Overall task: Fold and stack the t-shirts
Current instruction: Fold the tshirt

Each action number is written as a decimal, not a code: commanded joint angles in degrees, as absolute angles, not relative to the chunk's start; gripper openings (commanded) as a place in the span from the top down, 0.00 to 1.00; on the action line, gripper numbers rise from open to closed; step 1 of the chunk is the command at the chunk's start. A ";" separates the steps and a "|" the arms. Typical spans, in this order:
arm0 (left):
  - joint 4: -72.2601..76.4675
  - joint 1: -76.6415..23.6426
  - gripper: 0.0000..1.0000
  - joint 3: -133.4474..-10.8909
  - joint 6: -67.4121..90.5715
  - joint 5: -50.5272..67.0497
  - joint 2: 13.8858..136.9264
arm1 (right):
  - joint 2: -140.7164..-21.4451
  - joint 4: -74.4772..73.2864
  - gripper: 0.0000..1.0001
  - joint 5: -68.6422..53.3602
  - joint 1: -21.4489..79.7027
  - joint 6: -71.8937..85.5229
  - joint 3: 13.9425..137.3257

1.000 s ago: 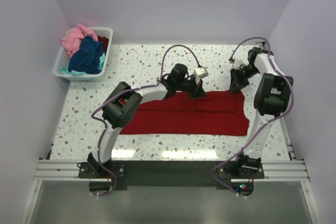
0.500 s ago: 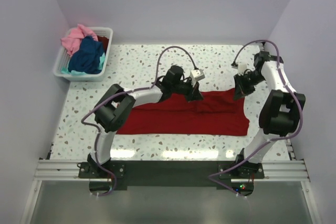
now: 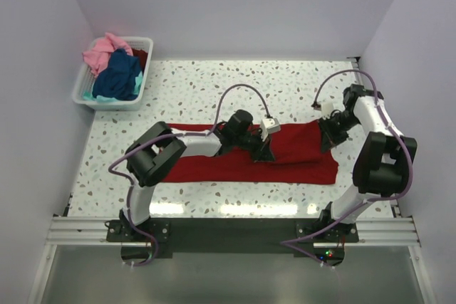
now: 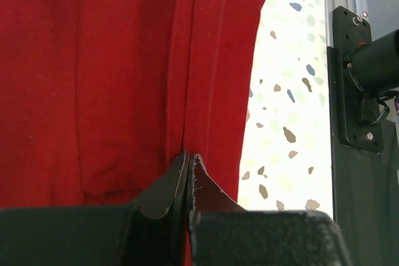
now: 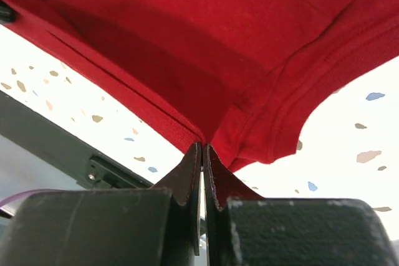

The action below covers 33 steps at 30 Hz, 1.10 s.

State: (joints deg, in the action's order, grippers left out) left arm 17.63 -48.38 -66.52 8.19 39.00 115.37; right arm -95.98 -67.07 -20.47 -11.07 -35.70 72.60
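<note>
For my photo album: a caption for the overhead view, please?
Left claw and right claw pinch a red t-shirt on the table.

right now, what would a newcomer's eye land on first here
A big red shirt lies across the middle of the table, with the left gripper and the right gripper each shut on it. A white basket at the far left corner holds a pink shirt and a blue shirt.

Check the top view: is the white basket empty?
No, the basket holds a heap of clothes, with a pink shirt and a navy blue shirt on top.
</note>
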 commanded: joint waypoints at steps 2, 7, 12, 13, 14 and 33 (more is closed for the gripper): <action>21.18 -47.46 1.00 -66.97 8.79 37.71 112.24 | -94.83 -63.81 1.00 -18.63 -11.78 -38.41 73.12; 19.16 -45.00 1.00 -71.89 8.09 37.53 115.39 | -102.10 -61.88 1.00 -19.69 -11.78 -35.95 79.18; 16.53 -43.24 1.00 -76.81 8.00 37.53 119.17 | -108.98 -61.79 1.00 -19.69 -11.60 -34.54 85.06; 15.91 -43.24 1.00 -77.25 7.91 37.53 120.05 | -109.85 -61.35 1.00 -19.34 -11.69 -33.93 85.69; 16.00 -43.24 1.00 -77.52 8.00 37.53 120.32 | -111.52 -61.35 1.00 -19.42 -11.52 -33.66 86.22; -10.18 -20.77 0.64 -65.65 -1.48 32.88 102.39 | -114.26 -58.38 0.65 -15.48 -6.07 -25.23 94.40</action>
State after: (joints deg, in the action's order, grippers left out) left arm -0.45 -24.10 -66.08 3.27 35.27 103.44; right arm -113.73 -61.39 -18.33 -8.21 -28.88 94.28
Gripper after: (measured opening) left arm 0.363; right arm 0.359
